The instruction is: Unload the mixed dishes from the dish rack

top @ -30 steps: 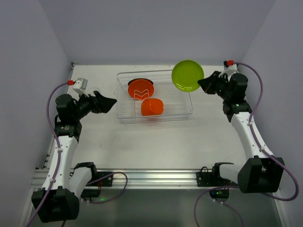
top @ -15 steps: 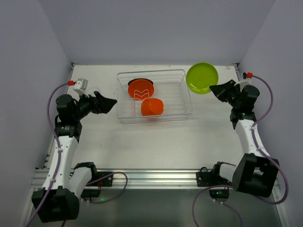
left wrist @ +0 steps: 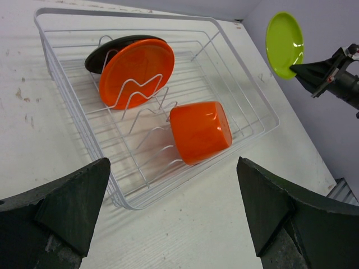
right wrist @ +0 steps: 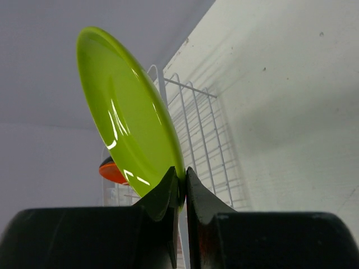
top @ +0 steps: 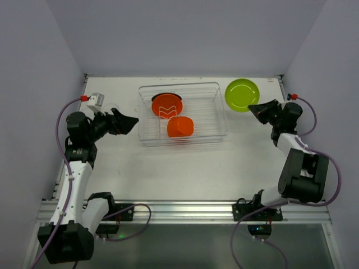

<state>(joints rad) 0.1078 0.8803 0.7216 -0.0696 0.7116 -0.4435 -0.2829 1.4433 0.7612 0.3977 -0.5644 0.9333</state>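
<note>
Right wrist view, right gripper (right wrist: 179,184) clamped on the rim of the lime green plate (right wrist: 130,115), aloft just right of the dish rack (top: 214,120): lower gently, lay flat, then release; left gripper (left wrist: 171,196) spread wide.

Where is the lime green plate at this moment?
The lime green plate is at the far right of the top external view, outside the dish rack just past its far right corner, pinched by its rim in the right gripper.
</note>
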